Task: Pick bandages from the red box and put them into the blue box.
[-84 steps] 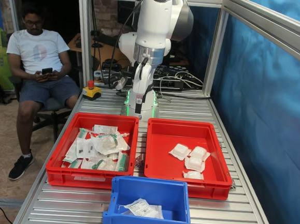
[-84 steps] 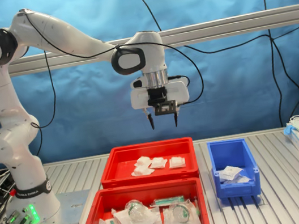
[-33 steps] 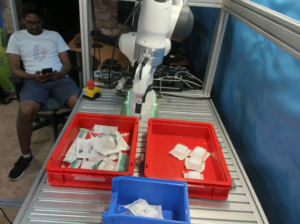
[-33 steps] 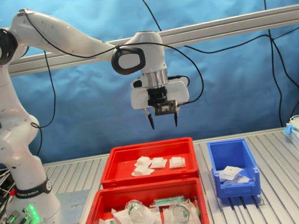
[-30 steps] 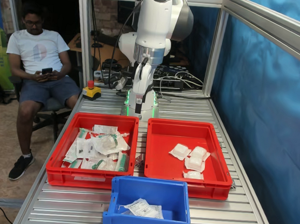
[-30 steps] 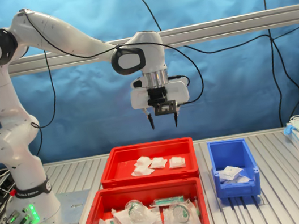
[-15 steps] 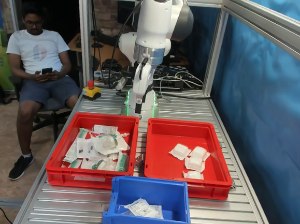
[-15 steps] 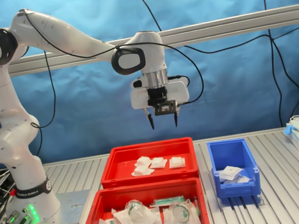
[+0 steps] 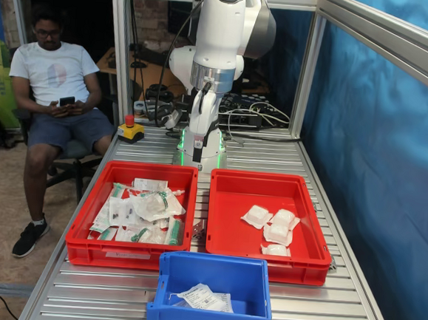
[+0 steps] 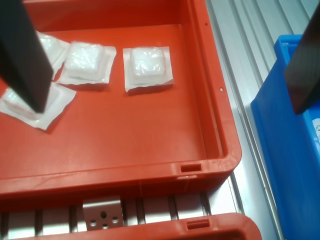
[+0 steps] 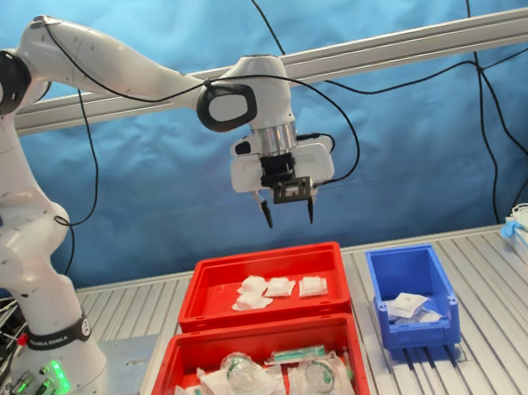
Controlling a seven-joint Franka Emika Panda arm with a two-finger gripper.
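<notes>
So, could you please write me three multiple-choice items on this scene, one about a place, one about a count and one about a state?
1. In the second exterior view, the gripper is
A. high above the red box
B. inside the blue box
C. resting on the table

2. How many bandages lie in the red box in the first exterior view?
A. one
B. four
C. nine

3. The gripper is
A. shut on a pad
B. open and empty
C. shut and empty

Answers:
1 A, it hangs well above that box's rim.
2 B, four white pads can be counted there.
3 B, the wrist view shows the fingers wide apart with nothing between them.
</notes>
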